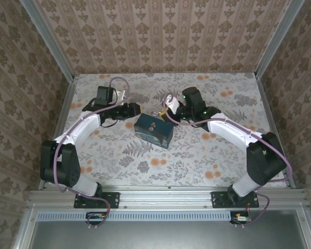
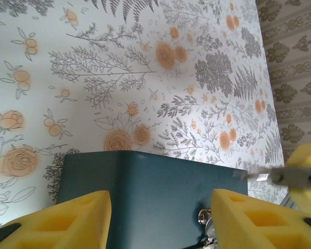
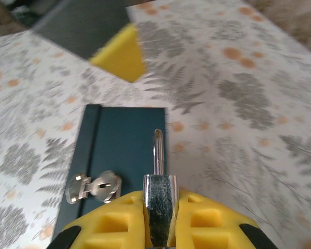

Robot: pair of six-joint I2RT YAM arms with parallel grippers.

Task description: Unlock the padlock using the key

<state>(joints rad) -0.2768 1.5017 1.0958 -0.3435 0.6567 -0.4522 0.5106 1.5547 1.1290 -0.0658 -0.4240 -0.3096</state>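
Observation:
My right gripper (image 3: 160, 215) is shut on the padlock (image 3: 160, 199), its silvery body pinched between the yellow pads. The thin shackle (image 3: 158, 153) points forward over the right edge of the dark blue tin (image 3: 122, 150). The same padlock (image 2: 295, 177) shows at the right edge of the left wrist view, held in yellow pads. My left gripper (image 2: 160, 212) is open, its yellow fingers (image 2: 62, 223) spread wide above the near part of the tin (image 2: 155, 192). I cannot make out the key. From above, both grippers (image 1: 132, 110) (image 1: 168, 115) meet at the tin's far side.
A small metal clasp (image 3: 93, 188) lies on the tin's face, and it also glints beside my left gripper's right finger (image 2: 205, 218). The tin (image 1: 154, 130) sits mid-table on the floral cloth (image 1: 197, 155). Patterned walls close off the back and both sides.

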